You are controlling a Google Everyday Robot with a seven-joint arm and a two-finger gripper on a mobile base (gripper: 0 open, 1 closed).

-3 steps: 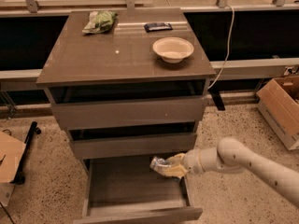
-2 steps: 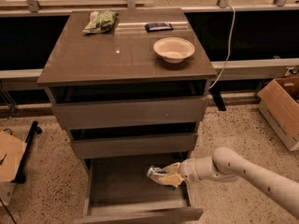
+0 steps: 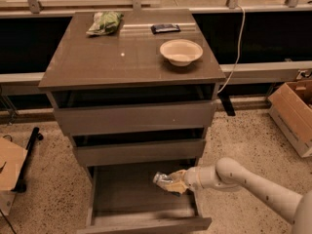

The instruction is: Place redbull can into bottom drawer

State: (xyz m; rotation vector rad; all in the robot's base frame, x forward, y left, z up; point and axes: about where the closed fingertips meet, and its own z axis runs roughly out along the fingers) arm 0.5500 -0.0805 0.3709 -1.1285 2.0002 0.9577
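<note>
While the arm (image 3: 253,182) reaches in from the lower right of the frame, we see the gripper (image 3: 171,183) sitting over the right side of the pulled-out bottom drawer (image 3: 126,194), low and a bit right of centre. Its fingers look clamped on the can (image 3: 162,179), which pokes out to the left of the gripper, lying roughly sideways over the drawer's plain grey inside. We honestly can't tell if the can touches the drawer floor or hangs just above it. The two drawers above (image 3: 134,117) sit much further in. Up top on the cabinet (image 3: 122,57) we spot a white bowl (image 3: 181,51) on the right, a green bag (image 3: 105,22) at the back left and a black packet (image 3: 165,28) beside it. A cardboard box (image 3: 295,113) sits on the floor at the right edge.
</note>
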